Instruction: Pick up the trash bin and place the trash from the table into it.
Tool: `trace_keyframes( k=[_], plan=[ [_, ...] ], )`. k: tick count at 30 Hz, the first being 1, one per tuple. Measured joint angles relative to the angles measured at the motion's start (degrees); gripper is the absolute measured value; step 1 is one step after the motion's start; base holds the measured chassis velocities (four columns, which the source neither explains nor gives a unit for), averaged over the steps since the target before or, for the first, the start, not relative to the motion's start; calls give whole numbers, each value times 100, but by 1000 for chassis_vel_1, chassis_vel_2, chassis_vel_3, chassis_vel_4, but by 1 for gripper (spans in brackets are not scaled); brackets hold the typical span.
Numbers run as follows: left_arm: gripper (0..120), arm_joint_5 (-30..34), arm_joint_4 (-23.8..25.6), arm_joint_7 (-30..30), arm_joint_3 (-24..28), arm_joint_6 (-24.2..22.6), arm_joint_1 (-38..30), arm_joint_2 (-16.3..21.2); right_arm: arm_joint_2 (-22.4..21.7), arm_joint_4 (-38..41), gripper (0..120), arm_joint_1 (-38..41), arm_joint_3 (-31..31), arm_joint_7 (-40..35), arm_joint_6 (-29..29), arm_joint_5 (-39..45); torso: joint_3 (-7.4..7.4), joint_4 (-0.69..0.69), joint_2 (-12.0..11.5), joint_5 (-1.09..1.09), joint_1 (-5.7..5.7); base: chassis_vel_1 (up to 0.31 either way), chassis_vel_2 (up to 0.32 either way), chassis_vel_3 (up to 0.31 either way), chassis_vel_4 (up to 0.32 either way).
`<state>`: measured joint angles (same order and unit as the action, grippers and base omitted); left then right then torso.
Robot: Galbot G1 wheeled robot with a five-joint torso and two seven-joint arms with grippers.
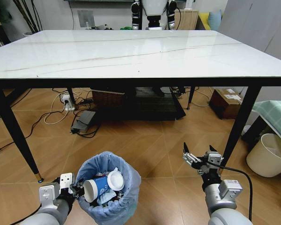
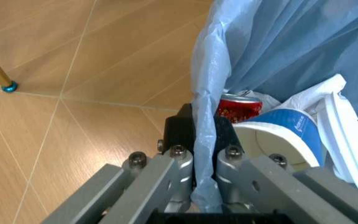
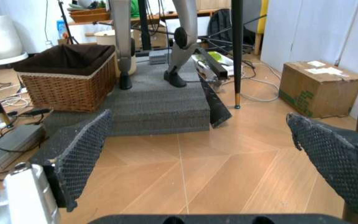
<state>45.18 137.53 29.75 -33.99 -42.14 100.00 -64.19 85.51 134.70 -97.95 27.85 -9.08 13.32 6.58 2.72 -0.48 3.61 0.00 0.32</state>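
The trash bin, lined with a wrinkly light blue bag, stands low in front of me on the wooden floor. Inside it lie a blue-white paper cup, a white round lid and a red can. My left gripper is shut on the bin's rim, with the bag pinched between its fingers. My right gripper hangs open to the right of the bin, over the floor, with nothing between its fingers. The white marble-look table stretches across the view beyond, its top bare.
A wide white bucket stands at the right by a green checked cloth. Under the table are a wicker basket, a grey foam mat, a cardboard box and cables. Black table legs flank the floor space.
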Motion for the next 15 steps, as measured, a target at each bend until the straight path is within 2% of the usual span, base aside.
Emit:
trace_keyframes(
  k=[8, 15],
  plan=[
    [0, -4, 1, 3, 5, 0, -8, -2, 0, 1, 100, 2, 6, 0, -2, 1, -197, 0, -216, 0, -20, 0, 0, 0, 0],
    [0, -4, 1, 7, 5, 0, -21, -1, 1, 2, 100, 2, 7, 0, -4, 2, -278, 0, -339, -1, -28, 0, 0, 0, 0]
  ],
)
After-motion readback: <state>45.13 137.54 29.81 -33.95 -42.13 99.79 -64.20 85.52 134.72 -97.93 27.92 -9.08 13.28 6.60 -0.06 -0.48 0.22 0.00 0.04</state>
